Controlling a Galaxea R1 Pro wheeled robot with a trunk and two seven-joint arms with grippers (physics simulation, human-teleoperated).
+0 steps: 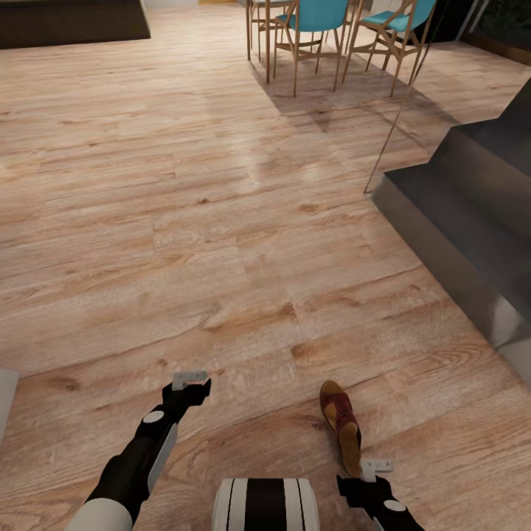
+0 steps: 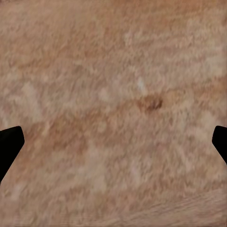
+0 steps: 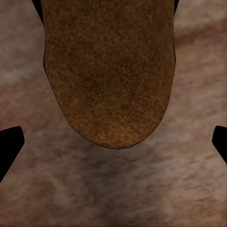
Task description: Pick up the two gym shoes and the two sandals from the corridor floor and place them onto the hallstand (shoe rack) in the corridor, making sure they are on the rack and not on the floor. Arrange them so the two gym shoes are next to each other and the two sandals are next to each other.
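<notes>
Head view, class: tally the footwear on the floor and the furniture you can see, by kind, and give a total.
Sandals: 1, the brown sandal on the wood floor, just ahead of the right gripper
Gym shoes: 0
Teal-seated chairs: at least 2; the group is cut off by the frame
Dark steps: 1 flight
Total: at least 4

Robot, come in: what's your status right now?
Both pincers open, left over bare floor. Right hovering over the end of one brown sandal, not gripping. Stairs to the right, clear of the sandal.
</notes>
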